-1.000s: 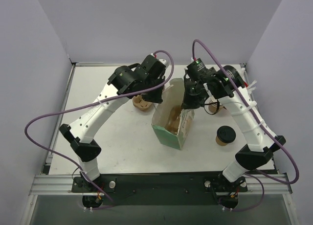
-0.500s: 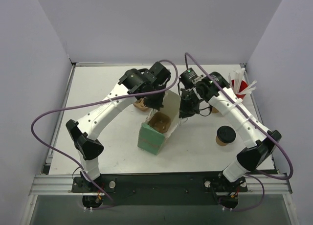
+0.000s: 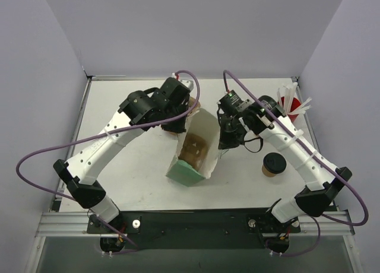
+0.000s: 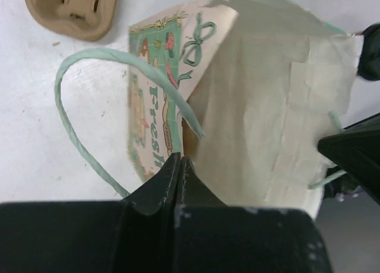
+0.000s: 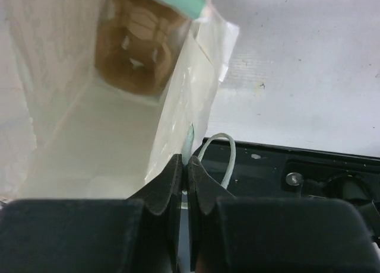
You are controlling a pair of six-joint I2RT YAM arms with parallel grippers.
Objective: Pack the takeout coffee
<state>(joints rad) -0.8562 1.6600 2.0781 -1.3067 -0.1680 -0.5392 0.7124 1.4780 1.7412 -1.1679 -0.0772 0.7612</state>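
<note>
A green paper bag [image 3: 187,173] stands mid-table, tipped, with its mouth held apart by both grippers. My left gripper [image 3: 177,129] is shut on the bag's left rim [image 4: 178,143], beside its green handle [image 4: 70,130]. On the right rim [image 5: 191,139] my right gripper [image 3: 223,143] is shut too. A brown pulp cup carrier [image 5: 138,47] lies at the bottom of the bag. The takeout coffee [image 3: 274,165], a brown cup with a dark lid, stands on the table right of the bag, apart from both grippers.
A red cup of white sticks [image 3: 290,104] stands at the back right. Another pulp carrier [image 4: 72,9] lies on the table behind the bag, near my left wrist. The black base rail [image 5: 309,172] runs along the near edge.
The bag has shifted left and its mouth has been pulled wider. Both grippers kept their hold on the rims; the left arm swung leftwards.
</note>
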